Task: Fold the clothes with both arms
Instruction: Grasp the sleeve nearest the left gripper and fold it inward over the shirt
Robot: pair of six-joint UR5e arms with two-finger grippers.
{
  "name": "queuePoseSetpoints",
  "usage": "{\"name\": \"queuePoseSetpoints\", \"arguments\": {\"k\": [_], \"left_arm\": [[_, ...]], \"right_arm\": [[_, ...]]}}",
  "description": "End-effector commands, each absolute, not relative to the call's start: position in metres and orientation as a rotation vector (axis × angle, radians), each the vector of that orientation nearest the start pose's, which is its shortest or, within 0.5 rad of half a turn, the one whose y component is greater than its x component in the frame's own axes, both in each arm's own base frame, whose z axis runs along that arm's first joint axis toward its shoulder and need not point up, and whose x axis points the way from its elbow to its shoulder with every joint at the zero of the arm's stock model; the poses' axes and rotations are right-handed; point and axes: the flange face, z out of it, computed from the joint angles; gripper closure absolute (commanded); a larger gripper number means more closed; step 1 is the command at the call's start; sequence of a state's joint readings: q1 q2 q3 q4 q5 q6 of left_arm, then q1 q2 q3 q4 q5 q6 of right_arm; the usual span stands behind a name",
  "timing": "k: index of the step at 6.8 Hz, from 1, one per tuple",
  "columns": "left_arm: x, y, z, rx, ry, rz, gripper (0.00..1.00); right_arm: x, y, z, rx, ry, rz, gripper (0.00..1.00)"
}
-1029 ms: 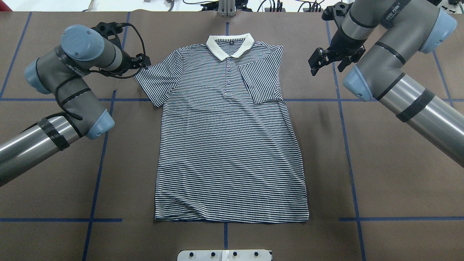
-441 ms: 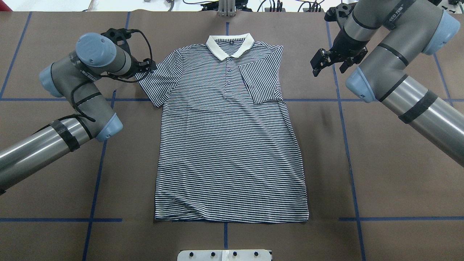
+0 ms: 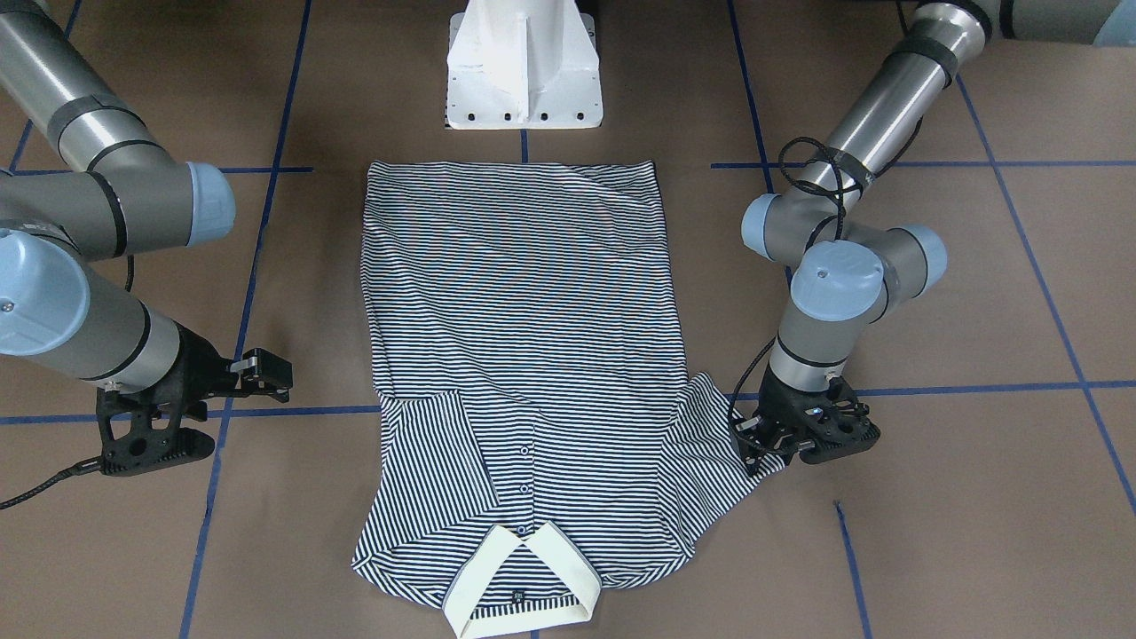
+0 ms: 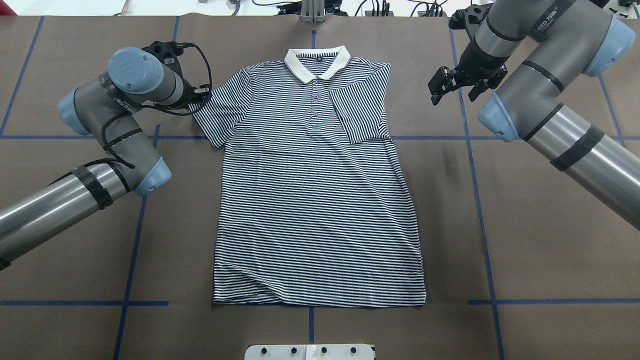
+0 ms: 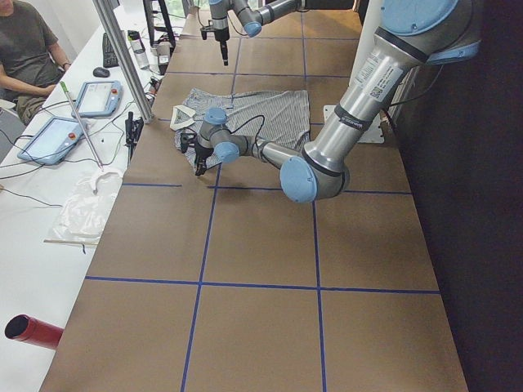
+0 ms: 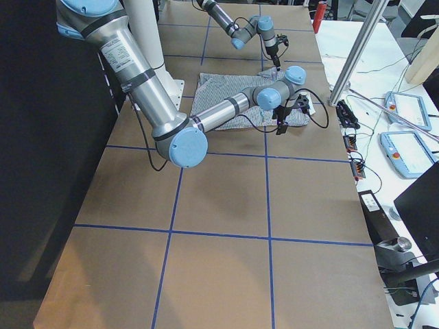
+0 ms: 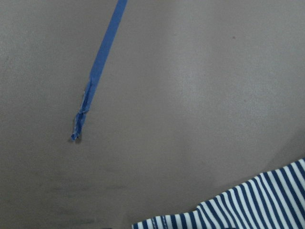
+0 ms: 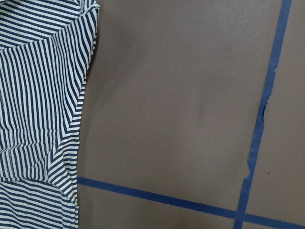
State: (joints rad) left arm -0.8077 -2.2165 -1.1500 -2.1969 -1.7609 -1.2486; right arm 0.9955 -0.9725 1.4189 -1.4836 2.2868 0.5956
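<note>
The striped polo shirt lies flat on the brown table, front up, with its cream collar at the far side. One sleeve is folded in over the chest. The other sleeve lies spread out. My left gripper is low at that sleeve's outer corner; it is about half open and closing. The left wrist view shows only the sleeve hem and bare table. My right gripper hangs open above the table, well apart from the shirt, holding nothing.
Blue tape lines grid the table. The white pedestal base stands at the robot's side, by the shirt's hem. A side desk with tablets and a seated person lies beyond the table's far edge.
My left arm has moved down to the spread sleeve's outer corner. The right gripper has barely drifted.
</note>
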Motion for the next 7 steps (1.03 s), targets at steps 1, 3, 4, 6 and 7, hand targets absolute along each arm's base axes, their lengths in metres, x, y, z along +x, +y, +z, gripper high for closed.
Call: {"name": "queuePoseSetpoints", "arguments": {"k": [1, 3, 4, 6, 7], "left_arm": [[0.454, -0.64, 0.391, 0.299, 0.816, -0.371, 1.0], [0.445, -0.63, 0.318, 0.258, 0.785, -0.409, 1.0], [0.479, -0.616, 0.278, 0.176, 0.824, -0.516, 1.0], [0.553, -0.642, 0.225, 0.114, 0.832, -0.593, 1.0], [0.565, -0.65, 0.223, 0.128, 0.865, -0.586, 1.0]], "right_arm": [[-0.333, -0.638, 0.361, 0.037, -0.862, -0.17, 0.0], [-0.333, -0.638, 0.362, 0.036, -0.861, -0.169, 0.0], [-0.333, -0.638, 0.362, 0.036, -0.861, -0.169, 0.0], [-0.329, -0.64, 0.363, 0.041, -0.861, -0.169, 0.0], [-0.316, -0.639, 0.371, 0.042, -0.859, -0.158, 0.0]]}}
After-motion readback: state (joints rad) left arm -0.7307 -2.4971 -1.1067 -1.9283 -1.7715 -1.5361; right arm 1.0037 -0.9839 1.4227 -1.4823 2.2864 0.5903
